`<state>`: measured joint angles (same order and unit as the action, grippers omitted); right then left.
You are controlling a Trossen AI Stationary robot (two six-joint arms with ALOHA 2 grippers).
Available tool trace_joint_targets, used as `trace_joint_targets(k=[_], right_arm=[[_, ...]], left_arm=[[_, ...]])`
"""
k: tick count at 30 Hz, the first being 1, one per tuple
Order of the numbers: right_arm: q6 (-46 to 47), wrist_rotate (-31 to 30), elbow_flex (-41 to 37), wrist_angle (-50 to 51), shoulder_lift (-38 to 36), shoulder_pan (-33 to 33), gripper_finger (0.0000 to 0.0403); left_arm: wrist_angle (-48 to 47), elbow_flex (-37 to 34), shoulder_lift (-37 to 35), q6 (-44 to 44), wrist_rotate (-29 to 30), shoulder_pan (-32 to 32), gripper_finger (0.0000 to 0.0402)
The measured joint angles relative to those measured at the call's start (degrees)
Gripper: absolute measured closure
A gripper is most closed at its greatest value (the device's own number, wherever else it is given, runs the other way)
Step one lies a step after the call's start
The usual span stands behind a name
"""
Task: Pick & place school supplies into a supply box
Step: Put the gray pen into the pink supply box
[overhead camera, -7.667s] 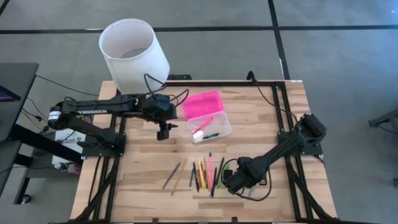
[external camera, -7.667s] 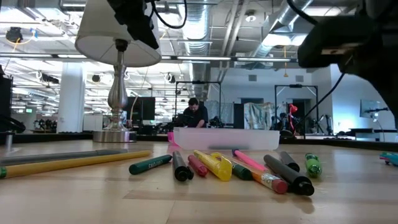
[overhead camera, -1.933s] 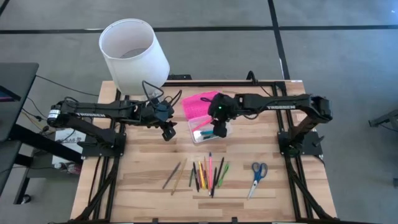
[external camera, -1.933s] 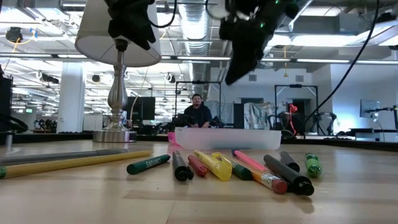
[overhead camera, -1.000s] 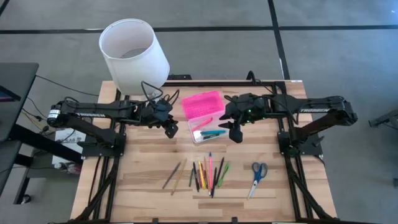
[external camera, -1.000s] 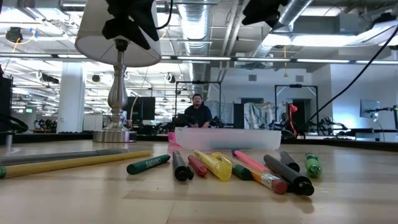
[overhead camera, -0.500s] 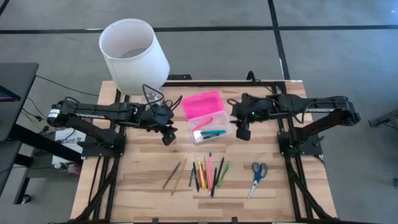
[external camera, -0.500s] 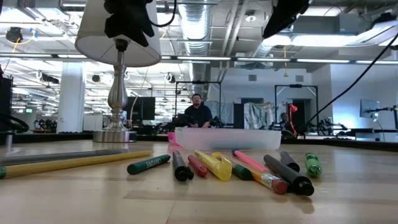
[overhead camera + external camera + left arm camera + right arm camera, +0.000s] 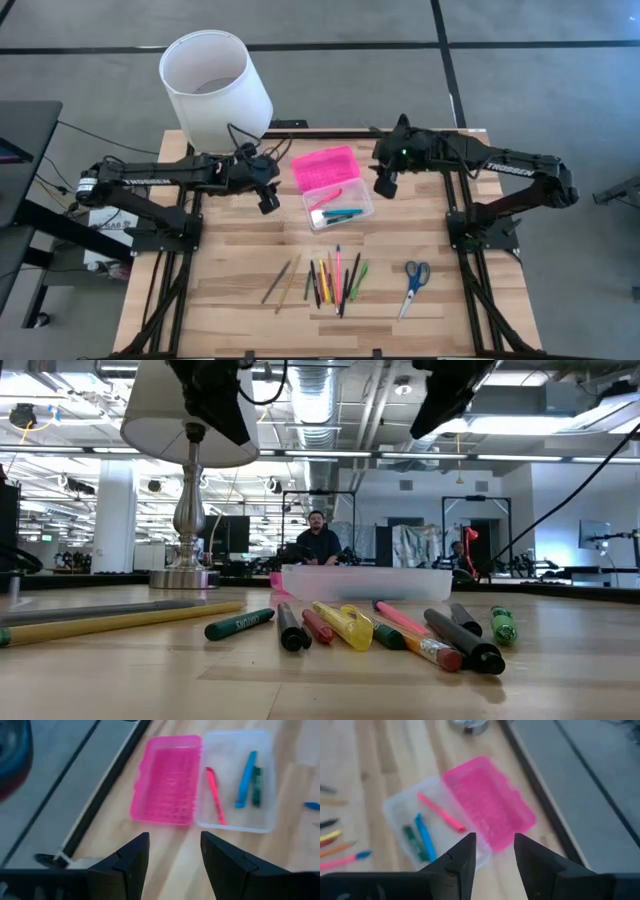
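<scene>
School supplies still to be gathered, a loose row of thin pens, pencils and markers in yellow, pink, green and black (image 9: 325, 279), lie on the pale wooden worktop (image 9: 230, 260) toward its near edge, with a pair of small blue-handled scissors (image 9: 412, 281) well apart to their right. Nearly all of the pens lie with their long axes running front to back, roughly parallel to one another, and two brownish pencils at the left end slant a little. The supply box, a small flat clear plastic case (image 9: 340, 207) with its bright pink lid (image 9: 325, 167) folded open behind it, sits farther back near the middle of the worktop and already holds a pink pen, a blue one and a green one. The right tool (image 9: 384, 184) hangs just beside the box's right side, its fingers spread and holding nothing; the left tool (image 9: 267, 200) hovers near the box's left side, also spread and empty. Both are well apart from the row and at much the same remove from it, so either must travel toward the near edge; the scissors lie plainly on the right arm's side. A white lampshade (image 9: 214, 88) stands beyond the back left corner.
</scene>
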<state>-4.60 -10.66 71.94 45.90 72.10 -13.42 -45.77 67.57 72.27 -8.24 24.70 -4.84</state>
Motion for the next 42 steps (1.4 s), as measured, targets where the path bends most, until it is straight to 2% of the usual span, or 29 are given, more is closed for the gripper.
trace_joint_targets(k=[6, 13, 18, 25, 34, 38, 42], right_arm=[[-1.79, 0.26, 0.0, -3.17, 0.0, -2.76, 0.0276], [-1.98, 0.27, 0.0, -3.12, 0.0, -3.52, 0.0276], [-1.65, 0.39, 0.0, -3.09, 0.0, -2.91, 0.0276], [0.04, 0.31, 0.0, -3.09, 0.0, -1.29, 0.0276], [4.57, 0.2, 0.0, -1.66, 0.0, 1.36, 0.0276], [4.53, 0.17, 0.0, 2.64, 0.0, 1.79, 0.0276], [4.37, 0.15, 0.0, 3.46, 0.0, 1.18, 0.0276]], left_arm=[[0.12, 0.0, 0.0, 4.34, -1.71, -3.48, 0.0228], [0.41, 0.0, 0.0, 4.42, -2.23, -4.18, 0.0228], [1.29, 0.0, 0.0, 1.42, -4.8, -4.18, 0.0228], [3.66, 0.0, 0.04, -3.29, -14.56, -4.22, 0.0228], [10.59, 0.0, 0.04, -12.91, -15.47, -4.18, 0.0228], [13.11, 0.0, 0.04, -15.12, -20.27, -4.18, 0.0228], [12.09, 0.0, 0.04, -15.08, -22.57, -3.69, 0.0228]])
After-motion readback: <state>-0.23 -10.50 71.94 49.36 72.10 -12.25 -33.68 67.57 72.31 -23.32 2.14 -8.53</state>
